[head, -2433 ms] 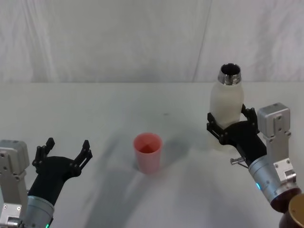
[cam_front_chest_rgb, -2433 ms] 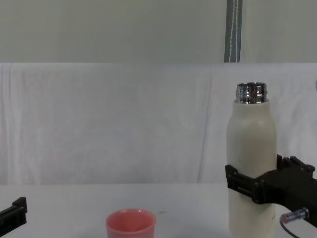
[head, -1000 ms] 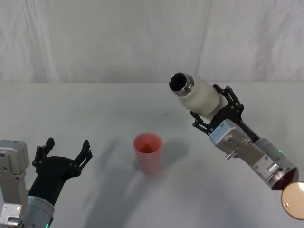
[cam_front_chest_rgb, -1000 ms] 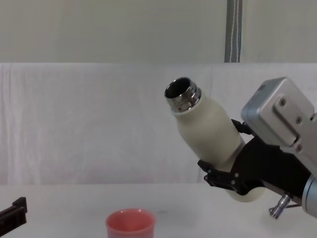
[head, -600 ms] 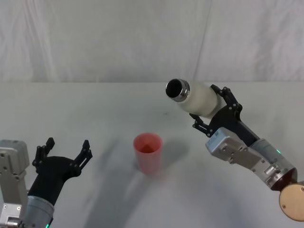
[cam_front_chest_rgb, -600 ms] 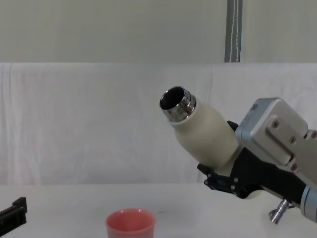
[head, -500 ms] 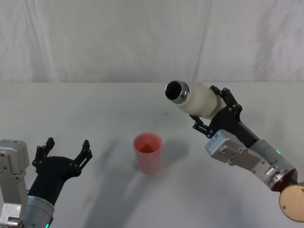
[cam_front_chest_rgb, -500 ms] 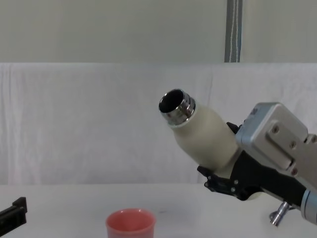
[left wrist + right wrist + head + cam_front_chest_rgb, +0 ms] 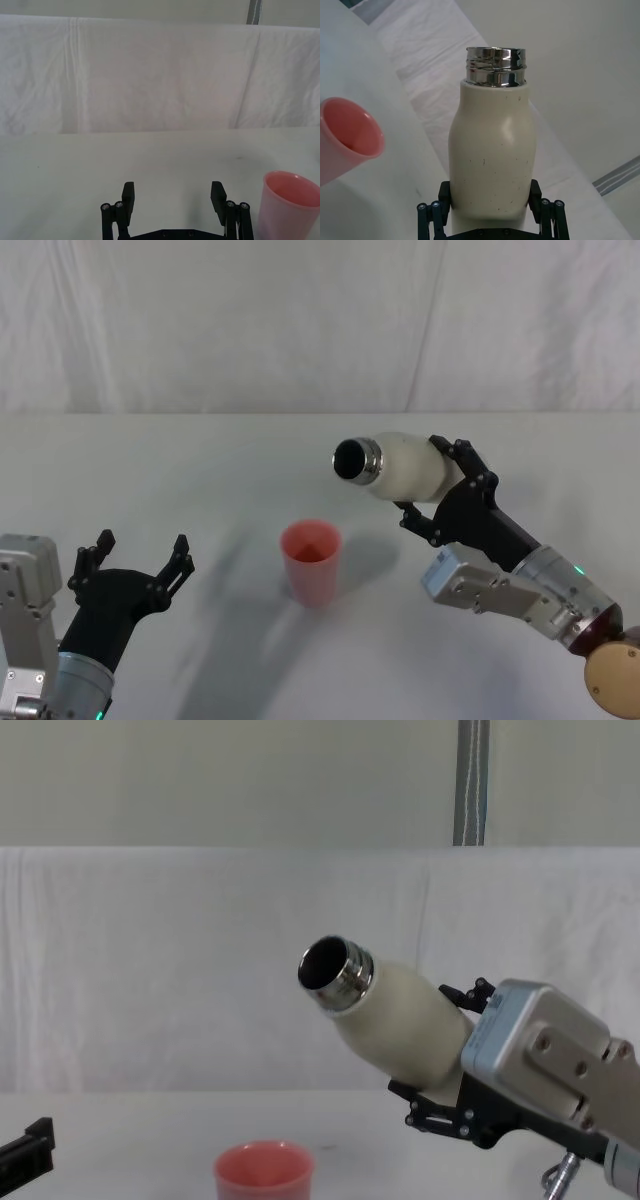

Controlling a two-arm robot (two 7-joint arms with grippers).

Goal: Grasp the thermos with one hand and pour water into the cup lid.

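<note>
Head view: the tall cream-white matte thermos with its shiny steel neck (image 9: 395, 467), clenched about its lower body by the right gripper's black fingers (image 9: 440, 502), has tipped from upright to nearly level and swung left, its mouth now above and just right of the small pink cup lid (image 9: 311, 560). No water is seen falling yet, so a little more leftward travel and tilt seem needed. The left gripper (image 9: 135, 565) hovers spread and idle above the white table (image 9: 220, 470).

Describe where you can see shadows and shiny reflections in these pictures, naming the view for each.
Head view: soft grey shadows fall on the table beside the cup lid and by the idle left gripper. Right wrist view: bright highlights gleam on the steel neck of the thermos, held by the right gripper. Chest view: the neck glints, its mouth dark.
</note>
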